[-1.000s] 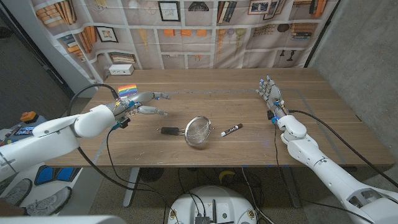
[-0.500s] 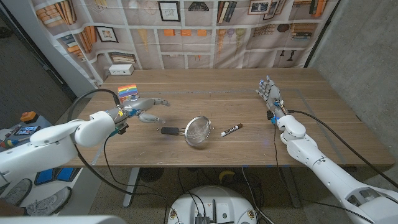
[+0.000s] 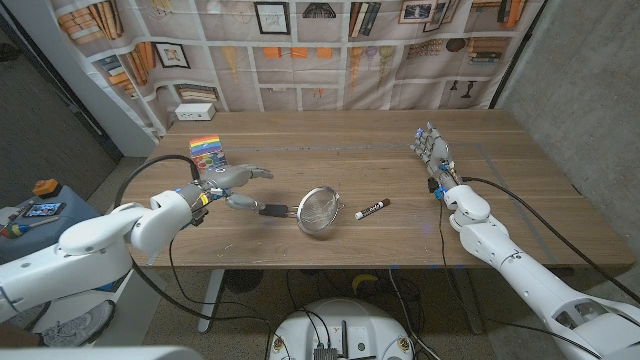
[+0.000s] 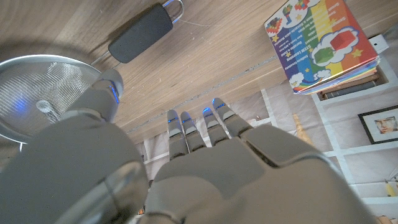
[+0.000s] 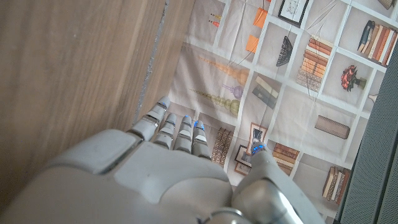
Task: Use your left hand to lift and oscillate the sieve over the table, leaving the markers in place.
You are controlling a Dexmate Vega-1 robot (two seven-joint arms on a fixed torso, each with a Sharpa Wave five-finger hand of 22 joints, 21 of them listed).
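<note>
The left hand point(image 3: 236, 180) has come closer to the sieve point(image 3: 317, 211), fingers spread and holding nothing, just beside its black handle point(image 3: 272, 210). The right hand point(image 3: 431, 147) waits, fingers apart and holding nothing, far from the sieve.

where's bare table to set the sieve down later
Bare wood lies between the marker and the right hand, and along the far edge. It is crowded around the sieve, where the left hand reaches in.

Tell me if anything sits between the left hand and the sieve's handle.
Nothing visible does. The left hand hovers open just beside the sieve's black handle, with bare table between them. The marker lies beyond the sieve.
</note>
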